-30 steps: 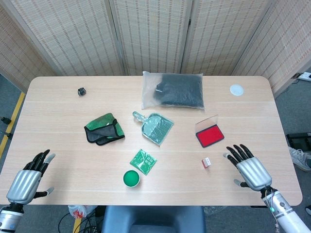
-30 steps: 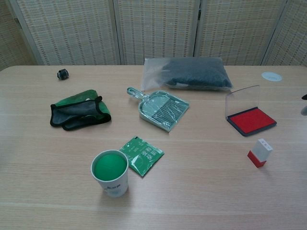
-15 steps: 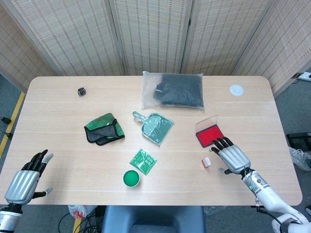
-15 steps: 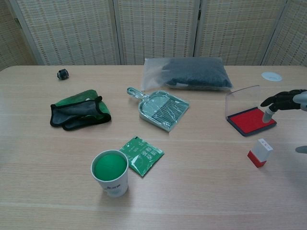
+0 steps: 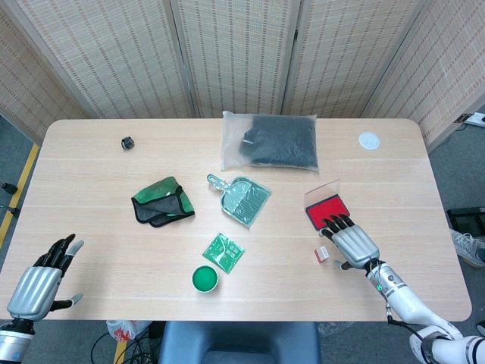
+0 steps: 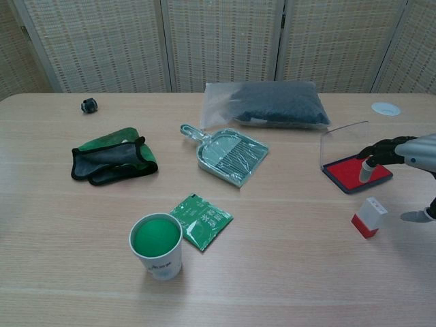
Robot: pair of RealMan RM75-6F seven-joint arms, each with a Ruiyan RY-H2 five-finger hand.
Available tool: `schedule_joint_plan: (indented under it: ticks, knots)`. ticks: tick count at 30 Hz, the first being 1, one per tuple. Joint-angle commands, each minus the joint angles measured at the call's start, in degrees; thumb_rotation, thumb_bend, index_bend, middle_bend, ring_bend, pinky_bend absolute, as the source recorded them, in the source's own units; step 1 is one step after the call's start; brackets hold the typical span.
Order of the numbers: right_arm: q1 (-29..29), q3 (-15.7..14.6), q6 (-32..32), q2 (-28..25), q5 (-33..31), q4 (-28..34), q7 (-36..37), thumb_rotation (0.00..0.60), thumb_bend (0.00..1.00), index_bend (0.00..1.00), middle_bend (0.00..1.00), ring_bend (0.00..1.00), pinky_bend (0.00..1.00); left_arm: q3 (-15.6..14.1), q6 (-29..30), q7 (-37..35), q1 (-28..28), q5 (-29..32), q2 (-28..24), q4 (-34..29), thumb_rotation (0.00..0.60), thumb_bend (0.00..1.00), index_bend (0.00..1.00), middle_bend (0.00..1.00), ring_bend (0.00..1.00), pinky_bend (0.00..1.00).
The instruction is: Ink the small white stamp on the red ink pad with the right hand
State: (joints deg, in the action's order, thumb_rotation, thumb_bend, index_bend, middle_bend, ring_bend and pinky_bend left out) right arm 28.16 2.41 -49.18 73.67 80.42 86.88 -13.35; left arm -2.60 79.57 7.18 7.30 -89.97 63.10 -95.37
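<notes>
Pale wood-grain table (image 5: 91, 182), matt. Right hand (image 5: 350, 241): brushed silver metal back, black fingers (image 5: 333, 224). Red ink pad (image 6: 357, 171): matt felt with an open clear glossy plastic lid. Green cloth (image 5: 161, 201), soft. Translucent green plastic dustpan (image 5: 241, 198), glossy.

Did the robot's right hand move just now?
Yes. The right hand moved left, toward the small white stamp and over the red ink pad's near edge.
</notes>
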Motion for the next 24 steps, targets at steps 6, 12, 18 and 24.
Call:
schedule_joint_plan:
  ticks: [6,12,18,24]
  knots:
    - [0.42,-0.58,-0.23,1.26,-0.65,-1.02,-0.62,0.6,0.24,0.26,0.07,0.0,0.0,-0.07,0.04,-0.17,0.03,-0.17,-0.06,-0.08,0.6,0.07,0.09,0.0,0.02,0.27]
    - [0.99,-0.71,0.06,2.53,-2.11,-2.13,-1.83,0.6,0.24,0.26,0.06,0.0,0.0,-0.09,0.24,-0.65,0.01,-0.39,-0.13,0.04,0.6,0.07,0.09,0.0,0.02,0.27]
    - [1.55,-0.97,0.57,3.76,-2.92,-3.17,-1.66,0.6,0.23,0.29,0.06,0.0,0.0,-0.22,0.65,-0.44,-0.12,-0.87,-0.08,-0.04,0.6,0.07,0.09,0.0,0.02,0.27]
    - [2.02,-1.28,0.71,4.55,-3.42,-4.08,-2.15,0.6,0.24,0.32,0.06,0.0,0.0,-0.24,0.82,-0.49,-0.21,-0.9,-0.1,-0.14,0.6,0.07,0.09,0.0,0.02,0.27]
